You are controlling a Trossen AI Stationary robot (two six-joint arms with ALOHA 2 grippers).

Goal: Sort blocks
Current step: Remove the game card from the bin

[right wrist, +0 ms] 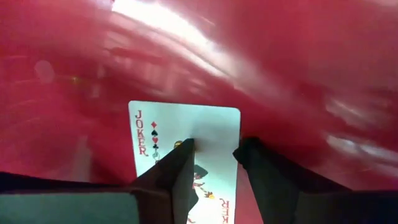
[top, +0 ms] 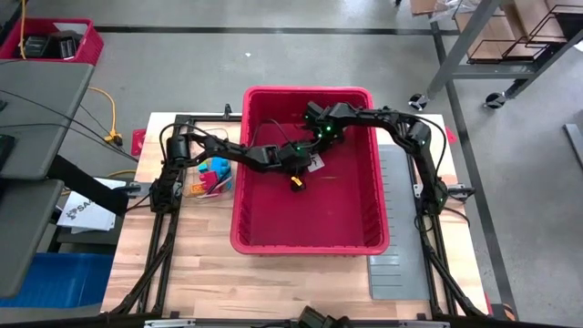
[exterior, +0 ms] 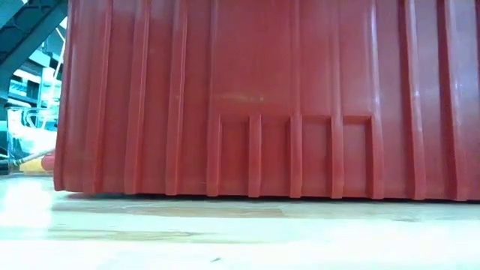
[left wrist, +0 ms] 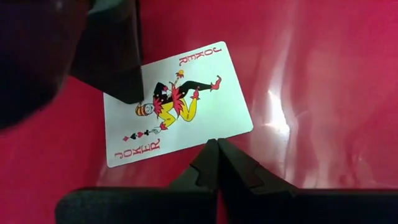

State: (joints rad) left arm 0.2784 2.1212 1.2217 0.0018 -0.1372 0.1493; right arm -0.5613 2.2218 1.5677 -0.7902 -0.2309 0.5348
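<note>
A joker playing card (left wrist: 205,115) lies flat on the floor of the large red bin (top: 310,246); it also shows in the right wrist view (right wrist: 208,127). My left gripper (left wrist: 217,163) is shut, its tips at the card's long edge. My right gripper (right wrist: 214,158) is open and points down over the card from the far side; one of its fingers (left wrist: 121,68) stands at the card's opposite long edge. A small pile of coloured blocks (top: 214,175) rests on the table left of the bin. No gripper holds a block. My left gripper's shut fingertips (left wrist: 214,149) stand right at the card's long edge (left wrist: 205,138), slanting down from the table's left; I cannot tell whether they touch it. My right gripper's open fingers come from above, one fingertip (right wrist: 183,152) over the card's face; contact cannot be told.
The bin's walls (exterior: 255,97) enclose both grippers and fill the low view. A flat grey slotted sheet (top: 398,228) lies on the table right of the bin. Bare wooden table (top: 273,282) runs along the near edge.
</note>
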